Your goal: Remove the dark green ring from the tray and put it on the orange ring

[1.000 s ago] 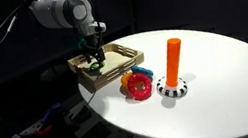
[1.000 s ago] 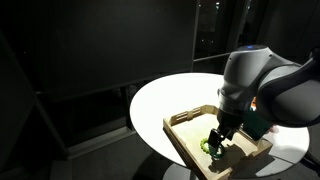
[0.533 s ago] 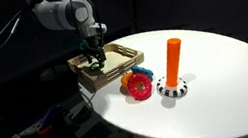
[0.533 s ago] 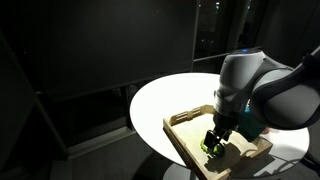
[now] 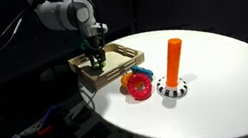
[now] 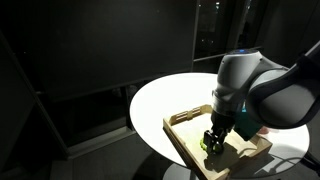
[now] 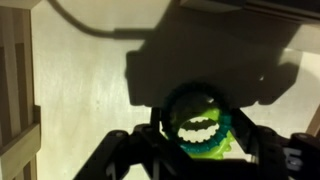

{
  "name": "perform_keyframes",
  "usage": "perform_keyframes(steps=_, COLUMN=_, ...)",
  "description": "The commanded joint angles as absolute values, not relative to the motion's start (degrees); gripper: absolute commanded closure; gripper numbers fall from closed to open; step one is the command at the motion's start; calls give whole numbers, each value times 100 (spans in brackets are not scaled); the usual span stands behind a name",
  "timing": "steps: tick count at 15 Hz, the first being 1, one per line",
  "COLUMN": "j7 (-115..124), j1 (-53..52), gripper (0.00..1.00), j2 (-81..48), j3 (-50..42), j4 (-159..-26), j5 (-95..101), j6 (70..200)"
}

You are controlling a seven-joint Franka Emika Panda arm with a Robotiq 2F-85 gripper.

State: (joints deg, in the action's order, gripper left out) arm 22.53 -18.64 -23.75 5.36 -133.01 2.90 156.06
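The dark green ring (image 7: 170, 126) lies on a lime-green ring (image 7: 203, 116) inside the light-wood tray (image 5: 133, 53). In the wrist view my gripper (image 7: 200, 136) is down in the tray, with a dark finger pressed against each side of the dark green ring. In both exterior views the gripper (image 5: 93, 56) (image 6: 213, 140) points straight down into the tray (image 6: 181, 119), and a green spot (image 6: 209, 146) shows between its tips. The orange ring (image 5: 130, 79) lies on the white table in front of the tray, in a small cluster of rings.
A red ring (image 5: 141, 89) and a blue ring (image 5: 146, 72) lie against the orange ring. A tall orange peg (image 5: 172, 59) stands on a black-and-white base (image 5: 173, 90) to their right. The round white table (image 5: 228, 82) ends close to the tray; all around is dark.
The arm has sunk a little into the tray. The jaws have closed onto the dark green ring.
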Motion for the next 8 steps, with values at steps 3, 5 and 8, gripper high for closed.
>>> perform_keyframes(steps=3, j7=2267, j1=-1806, gripper=55, j2=-2135, j3=453, j4=-13340, j5=153, j6=15577)
perform_keyframes(steps=5, j7=2263, j1=-1746, gripper=55, j2=-1991, j3=415, j4=-13382, j5=111, j6=15526)
perform_keyframes(steps=8, j7=2223, j1=-1609, gripper=55, j2=-1767, j3=378, j4=-13425, j5=18, j6=15437)
